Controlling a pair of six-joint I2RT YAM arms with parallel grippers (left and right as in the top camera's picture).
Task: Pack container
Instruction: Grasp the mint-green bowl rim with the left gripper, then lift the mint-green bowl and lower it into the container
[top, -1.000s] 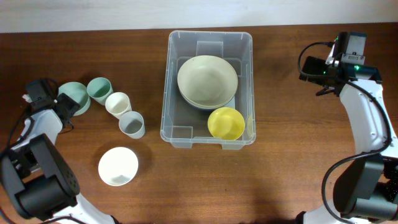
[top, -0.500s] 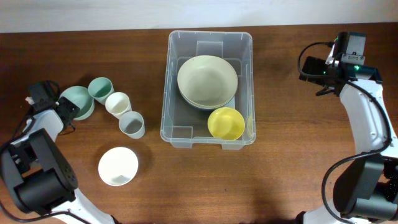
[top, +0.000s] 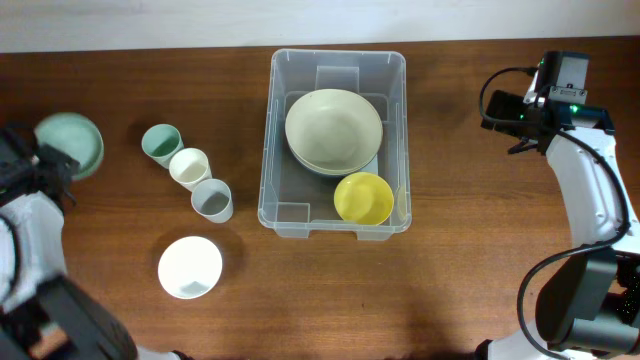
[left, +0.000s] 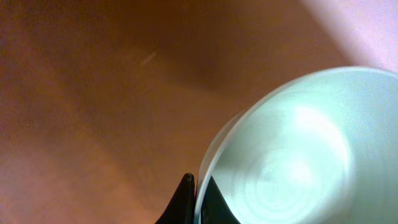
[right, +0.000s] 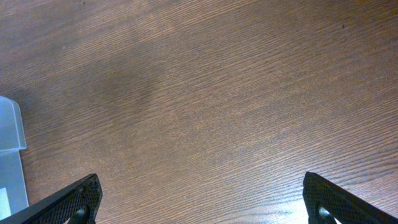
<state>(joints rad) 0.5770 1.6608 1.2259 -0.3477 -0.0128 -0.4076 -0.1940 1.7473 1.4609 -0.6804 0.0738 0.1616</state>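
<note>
The clear container (top: 282, 215) stands mid-table and holds a large pale green bowl (top: 333, 128) stacked on a darker bowl, plus a yellow bowl (top: 363, 197). At the far left, my left gripper (left: 199, 196) is shut on the rim of a mint green bowl (top: 70, 143), one finger inside and one outside. That mint bowl (left: 298, 149) fills the lower right of the blurred left wrist view, raised off the table. My right gripper (right: 202, 202) is open over bare wood to the right of the container, and only the container's corner (right: 9, 155) shows there.
Left of the container stand a green cup (top: 160, 145), a cream cup (top: 189, 168) and a grey cup (top: 212, 200) in a diagonal row. A white bowl (top: 190, 266) sits nearer the front. The right arm (top: 585, 170) runs along the table's right side.
My left gripper closed on the mint bowl's rim and carried it up and to the left, away from the cups. The right arm has not moved.
</note>
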